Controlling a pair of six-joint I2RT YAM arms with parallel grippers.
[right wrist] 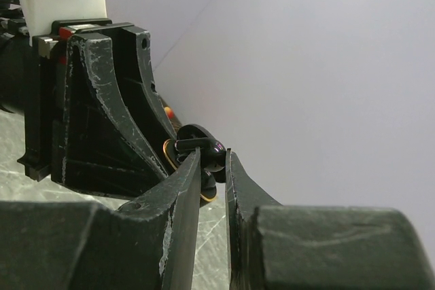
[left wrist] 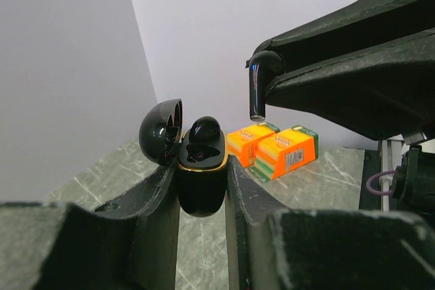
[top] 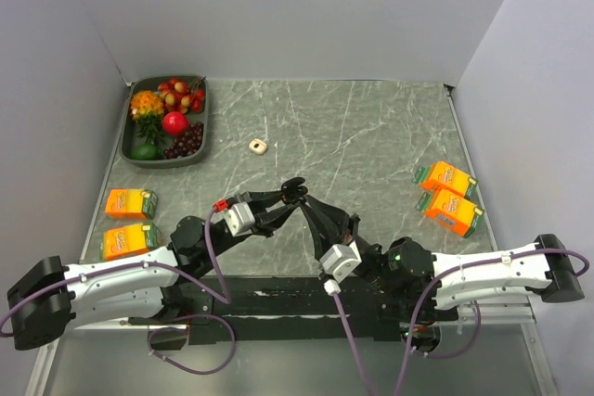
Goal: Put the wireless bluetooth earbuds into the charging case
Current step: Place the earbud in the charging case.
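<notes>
My left gripper [left wrist: 202,191] is shut on the charging case [left wrist: 202,178], a glossy black box with a gold rim, held upright above the table. Its lid [left wrist: 162,130] is open to the left. One black earbud [left wrist: 204,129] sits in the case. My right gripper [right wrist: 213,151] is shut on the second earbud [right wrist: 216,156], stem down [left wrist: 257,89], just above and to the right of the case opening, apart from it. The case [right wrist: 208,185] shows behind the right fingers. In the top view both grippers [top: 295,192] meet at the table's middle.
A grey tray [top: 206,127] of fruit stands at the back left. A beige ring [top: 257,146] lies beside it. Two orange cartons [top: 130,203] lie at the left edge and two more [top: 449,196] at the right, also in the left wrist view [left wrist: 285,151].
</notes>
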